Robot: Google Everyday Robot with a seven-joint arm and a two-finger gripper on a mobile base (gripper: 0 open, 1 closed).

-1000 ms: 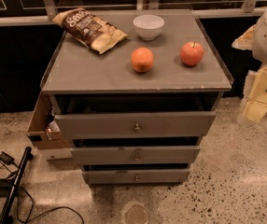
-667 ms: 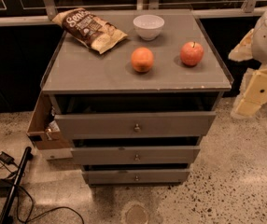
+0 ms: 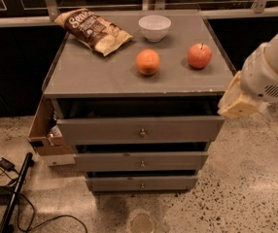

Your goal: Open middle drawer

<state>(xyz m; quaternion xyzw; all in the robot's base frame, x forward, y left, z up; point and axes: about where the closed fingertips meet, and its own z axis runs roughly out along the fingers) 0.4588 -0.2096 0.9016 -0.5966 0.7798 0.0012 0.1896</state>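
Camera view: the gripper (image 3: 239, 102) hangs at the cabinet's (image 3: 80, 76) right front corner, level with the top drawer (image 3: 105, 129) and touching nothing visible (open or closed: cannot tell). The middle drawer (image 3: 178, 161) sits directly below the top drawer, its knob (image 3: 142, 164) centred, well left of and lower than the gripper. On the cabinet top are a chip bag (image 3: 93, 30), bowl (image 3: 154, 27), orange (image 3: 148, 62) and apple (image 3: 199, 56).

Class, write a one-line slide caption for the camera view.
Gripper hovers beside the grey cabinet, apart from the middle drawer; apple, orange, bowl, chip bag on top.
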